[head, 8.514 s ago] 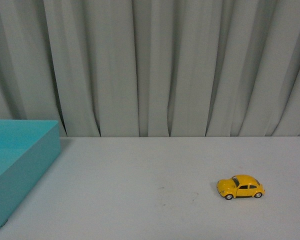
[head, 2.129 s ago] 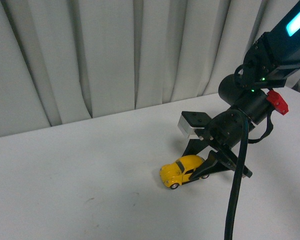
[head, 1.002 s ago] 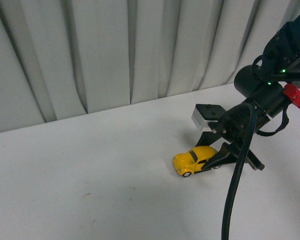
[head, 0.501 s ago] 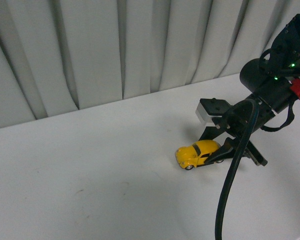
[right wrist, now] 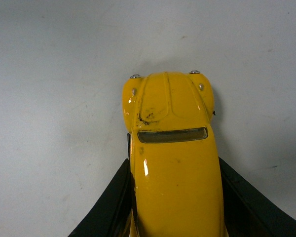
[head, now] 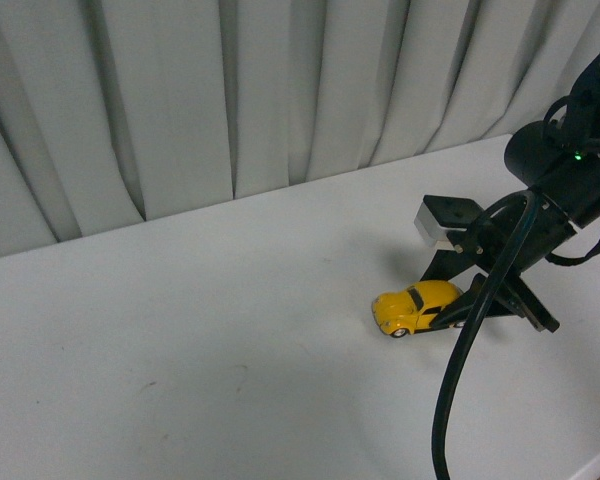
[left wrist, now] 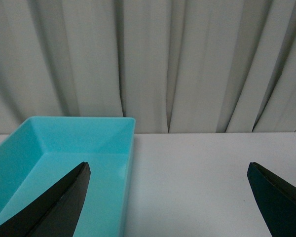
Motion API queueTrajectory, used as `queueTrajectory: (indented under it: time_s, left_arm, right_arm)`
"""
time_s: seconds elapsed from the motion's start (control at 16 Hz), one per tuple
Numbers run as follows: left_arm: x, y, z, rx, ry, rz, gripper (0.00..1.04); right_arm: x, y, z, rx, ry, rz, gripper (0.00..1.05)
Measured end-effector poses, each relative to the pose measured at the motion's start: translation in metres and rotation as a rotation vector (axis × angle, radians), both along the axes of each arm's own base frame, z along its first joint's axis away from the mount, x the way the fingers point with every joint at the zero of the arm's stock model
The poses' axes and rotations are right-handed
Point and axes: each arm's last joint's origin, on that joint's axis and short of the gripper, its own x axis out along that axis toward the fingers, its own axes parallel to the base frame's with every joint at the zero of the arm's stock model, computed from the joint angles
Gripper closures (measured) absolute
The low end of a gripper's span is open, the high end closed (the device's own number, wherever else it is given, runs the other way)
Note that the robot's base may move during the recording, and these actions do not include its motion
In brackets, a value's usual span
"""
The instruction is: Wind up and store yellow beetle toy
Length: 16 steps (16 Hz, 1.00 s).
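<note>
Inside right pincer (right wrist: 175,210), beetle toy (right wrist: 170,113), apparently gripped

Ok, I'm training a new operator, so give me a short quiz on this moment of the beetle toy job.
1. True or false: the small glossy yellow beetle toy car lies on its roof.
2. What flanks the car's sides? A: the black right gripper; B: a human hand; C: nothing.
3. Fill in: the black left gripper is ____, holding nothing.
Key: 1 false; 2 A; 3 open.
</note>
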Motion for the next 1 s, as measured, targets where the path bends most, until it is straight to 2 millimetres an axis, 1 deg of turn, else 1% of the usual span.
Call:
queueTrajectory:
  time_s: [0.25, 0.38, 0.5, 0.69, 0.75, 0.88, 1.0]
  left_arm:
    - [0.000, 0.000, 0.000, 0.000, 0.000, 0.000, 0.07]
    - [0.000, 0.000, 0.000, 0.000, 0.000, 0.000, 0.07]
    - [0.000, 0.000, 0.000, 0.000, 0.000, -0.001, 0.07]
    - [0.000, 0.000, 0.000, 0.000, 0.000, 0.000, 0.07]
    - [0.000, 0.000, 0.000, 0.000, 0.000, 0.000, 0.07]
    - [0.000, 0.000, 0.000, 0.000, 0.000, 0.000, 0.07]
    - [0.000, 0.000, 0.000, 0.000, 0.000, 0.000, 0.07]
  right_arm:
    - [-0.007, -0.010, 0.000, 0.002, 0.010, -0.026, 0.62]
    - [-0.014, -0.017, 0.000, -0.001, 0.018, -0.050, 0.62]
    - [-0.018, -0.020, 0.000, 0.001, 0.028, -0.062, 0.62]
    - [-0.018, -0.019, 0.001, -0.004, 0.031, -0.060, 0.62]
    - [-0.019, -0.019, 0.001, -0.002, 0.037, -0.059, 0.57]
    - [-0.021, -0.016, -0.002, -0.008, 0.069, -0.039, 0.34]
    - [-0.023, -0.015, -0.001, -0.003, 0.082, -0.031, 0.14]
